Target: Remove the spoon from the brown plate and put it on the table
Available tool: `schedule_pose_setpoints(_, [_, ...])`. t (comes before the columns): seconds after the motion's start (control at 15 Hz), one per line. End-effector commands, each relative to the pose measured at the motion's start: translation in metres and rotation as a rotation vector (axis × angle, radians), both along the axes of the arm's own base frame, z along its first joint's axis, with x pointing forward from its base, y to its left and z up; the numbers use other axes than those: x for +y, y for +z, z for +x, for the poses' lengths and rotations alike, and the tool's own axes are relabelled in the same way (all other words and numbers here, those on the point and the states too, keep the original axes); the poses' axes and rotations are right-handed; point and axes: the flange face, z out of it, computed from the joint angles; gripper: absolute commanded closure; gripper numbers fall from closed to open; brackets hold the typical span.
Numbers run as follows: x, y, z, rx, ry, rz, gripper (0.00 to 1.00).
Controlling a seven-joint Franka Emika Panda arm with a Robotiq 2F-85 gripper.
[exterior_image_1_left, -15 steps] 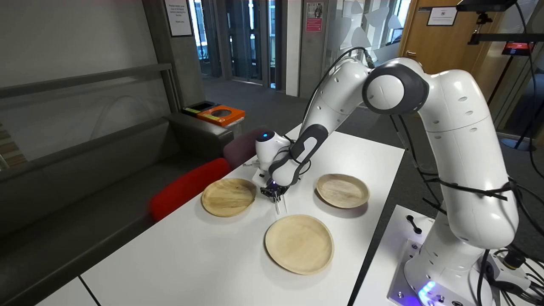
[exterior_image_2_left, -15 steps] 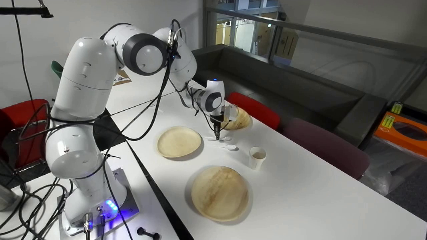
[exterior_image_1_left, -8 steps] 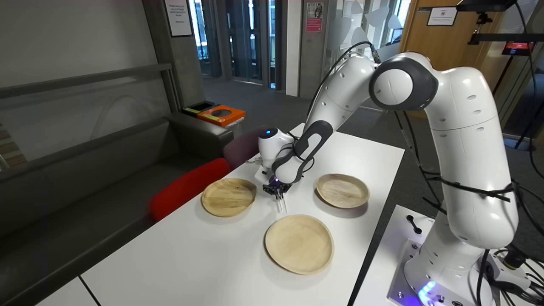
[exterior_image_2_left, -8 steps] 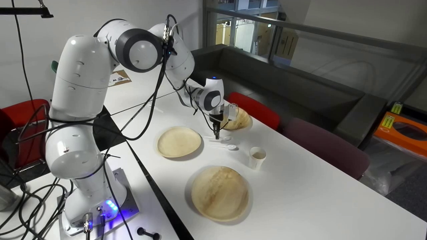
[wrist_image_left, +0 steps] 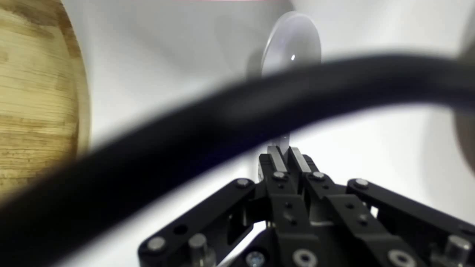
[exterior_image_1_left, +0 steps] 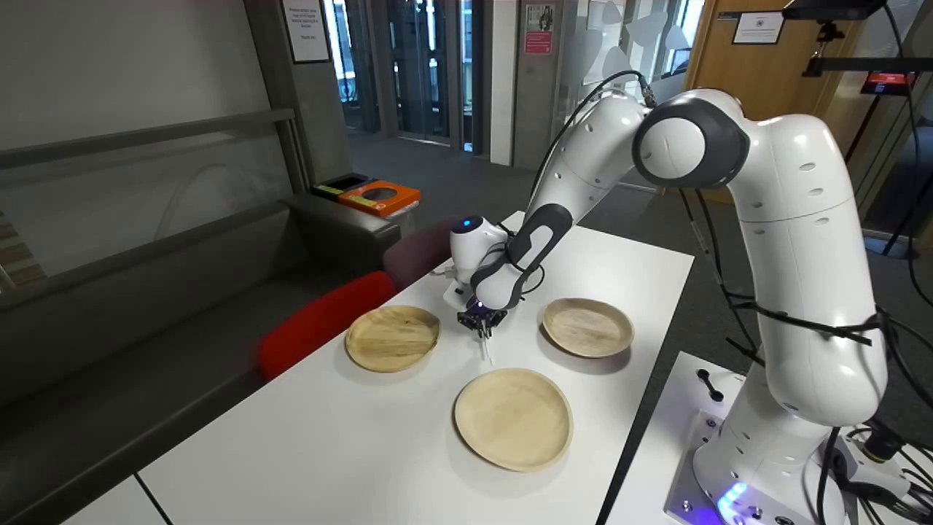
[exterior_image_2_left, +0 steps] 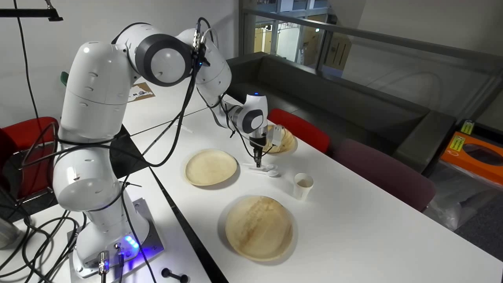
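My gripper [wrist_image_left: 285, 151] is shut on the handle of the spoon [wrist_image_left: 291, 40], whose pale bowl points away from me; a black cable crosses its middle. In an exterior view the gripper [exterior_image_2_left: 257, 166] and spoon [exterior_image_2_left: 271, 167] are low over the white table [exterior_image_2_left: 353, 228]; whether the spoon touches it I cannot tell. A similar pale spoon [exterior_image_2_left: 272, 173] lies on the table right beside or beneath it. The browner round plate [exterior_image_1_left: 587, 328], seemingly the brown plate, holds nothing and stands to one side of the gripper [exterior_image_1_left: 485, 332].
A yellowish wooden plate [exterior_image_1_left: 392, 338] stands on the gripper's far side, its rim also in the wrist view. The larger pale plate [exterior_image_1_left: 514, 419] lies nearby. A paper cup [exterior_image_2_left: 303, 186] stands beyond the spoon bowls. Red and maroon chairs [exterior_image_2_left: 381, 173] line the table's edge.
My gripper, staying shut, has shifted a little across the table with its spoon. That spoon now appears closer to the one on the table, which has not moved. The plates stand as before.
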Motion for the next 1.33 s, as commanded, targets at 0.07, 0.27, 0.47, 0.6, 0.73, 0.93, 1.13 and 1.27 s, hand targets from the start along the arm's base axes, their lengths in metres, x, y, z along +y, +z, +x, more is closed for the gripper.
schedule_pose_setpoints(0.07, [-0.004,0.007,-0.001,-0.008,-0.045,0.005,0.98])
schedule_pose_setpoints(0.27, [-0.002,0.003,0.000,-0.003,-0.051,0.002,0.98])
schedule_pose_setpoints(0.47, [0.000,-0.001,0.001,0.000,-0.064,-0.003,0.98])
schedule_pose_setpoints(0.6, [0.001,-0.002,0.001,0.003,-0.067,-0.003,0.98])
schedule_pose_setpoints(0.73, [0.001,-0.003,0.001,0.005,-0.069,-0.004,0.98])
schedule_pose_setpoints(0.93, [-0.001,-0.004,0.002,0.009,-0.072,-0.003,0.98])
schedule_pose_setpoints(1.13, [-0.002,-0.006,0.004,0.013,-0.075,-0.003,0.98])
schedule_pose_setpoints(1.27, [-0.003,-0.007,0.005,0.014,-0.076,-0.005,0.98])
